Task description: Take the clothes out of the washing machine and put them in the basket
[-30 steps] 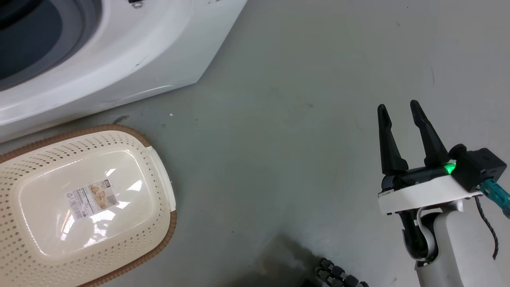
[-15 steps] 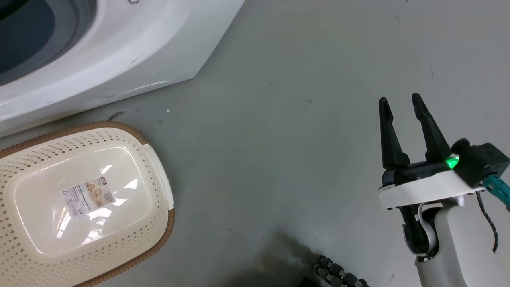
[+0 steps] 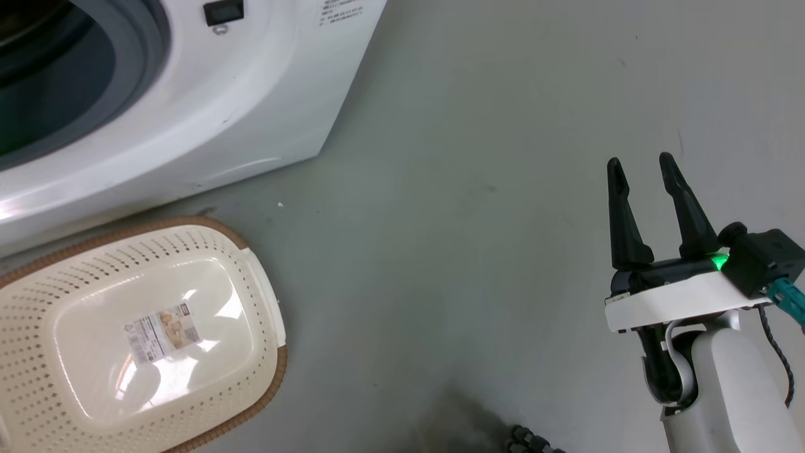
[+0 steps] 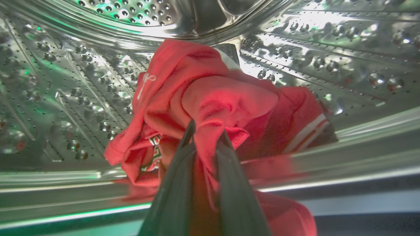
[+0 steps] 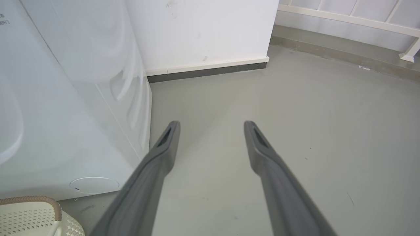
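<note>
The clothes (image 4: 210, 88) are a heap of bright red fabric on the steel perforated drum (image 4: 65, 82) of the washing machine (image 3: 251, 94). White stripes (image 4: 305, 131) show on the heap's right side. My left gripper (image 4: 207, 128) is inside the drum, shut on a fold of the red fabric, which hangs down between its fingers. The cream basket (image 3: 214, 229) with its brown rim stands on the floor below the washer front, with just a paper label on its floor. My right gripper (image 3: 640, 160) hovers open over the floor at the right, holding nothing (image 5: 212, 124).
Grey floor (image 3: 453, 251) stretches between the basket and my right arm. The washer's white side panel (image 5: 65, 98) and a basket corner (image 5: 32, 209) lie left of the right gripper. Beyond stand a white wall (image 5: 203, 32) and a white railing (image 5: 361, 19). A black ribbed cable (image 3: 528, 440) lies at the bottom edge.
The head camera has moved, so washer and basket sit lower and further right and more of the washer front shows. The right gripper stays open, almost in place.
</note>
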Controlling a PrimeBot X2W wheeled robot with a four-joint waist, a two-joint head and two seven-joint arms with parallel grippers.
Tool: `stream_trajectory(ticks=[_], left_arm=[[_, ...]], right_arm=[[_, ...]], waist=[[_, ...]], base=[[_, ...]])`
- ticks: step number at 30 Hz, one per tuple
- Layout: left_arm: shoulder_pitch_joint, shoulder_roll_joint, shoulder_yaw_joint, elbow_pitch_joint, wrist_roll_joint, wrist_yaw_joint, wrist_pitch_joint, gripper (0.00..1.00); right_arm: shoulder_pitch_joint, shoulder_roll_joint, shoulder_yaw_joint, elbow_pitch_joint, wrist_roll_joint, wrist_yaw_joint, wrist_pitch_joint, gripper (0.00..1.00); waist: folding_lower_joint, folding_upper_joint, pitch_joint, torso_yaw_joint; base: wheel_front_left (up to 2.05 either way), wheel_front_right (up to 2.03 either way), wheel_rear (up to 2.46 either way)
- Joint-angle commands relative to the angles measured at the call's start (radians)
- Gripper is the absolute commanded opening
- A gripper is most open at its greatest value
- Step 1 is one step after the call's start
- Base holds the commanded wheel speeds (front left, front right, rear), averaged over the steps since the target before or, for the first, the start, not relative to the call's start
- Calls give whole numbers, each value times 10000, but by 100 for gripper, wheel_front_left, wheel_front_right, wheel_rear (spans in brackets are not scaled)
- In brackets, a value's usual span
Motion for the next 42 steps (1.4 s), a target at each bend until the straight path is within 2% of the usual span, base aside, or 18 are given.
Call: stream_trajectory(ticks=[1, 6, 7, 11, 20, 30, 35, 42], left_arm=[[309, -91, 43, 166, -92, 33, -380, 0], [983, -486, 284, 783, -409, 112, -2138, 0], [1260, -630, 341, 1080, -508, 71, -2880, 0], [1705, -945, 383, 1619, -682, -42, -4303, 0], [2467, -1600, 183, 2323, -875, -416, -6467, 0], [3664, -2147, -8, 1122, -981, -456, -7246, 0], [4920, -2557, -108, -537, -1076, -295, -7263, 0], [6881, -3090, -357, -3529, -1106, 247, -6621, 0]], right_arm=[[131, 6, -49, 48, -114, -7, -14, 100], [319, 6, -226, 135, -290, -7, -14, 100], [457, 4, -317, 175, -428, -7, -14, 100], [773, 3, -477, 239, -704, -7, -14, 100], [1435, 3, -810, 177, -1241, -7, 74, 100], [2044, 3, -1053, -452, -1529, -7, 623, 100], [2383, 6, -1189, -786, -1639, -7, 914, 100], [2724, 4, -1363, -1269, -1828, -7, 1303, 100]], waist=[[0, 0, -319, 60], [0, 0, -1073, 210], [0, 0, -1466, 313], [0, 0, -2268, 581], [0, 0, -3816, 1244], [0, 0, -4647, 1789], [0, 0, -4956, 2087], [0, 0, -5175, 2679]], base=[[0, 0, 0], [0, 0, 0], [0, 0, 0], [0, 0, 0], [0, 0, 0], [0, 0, 0], [0, 0, 0], [0, 0, 0]])
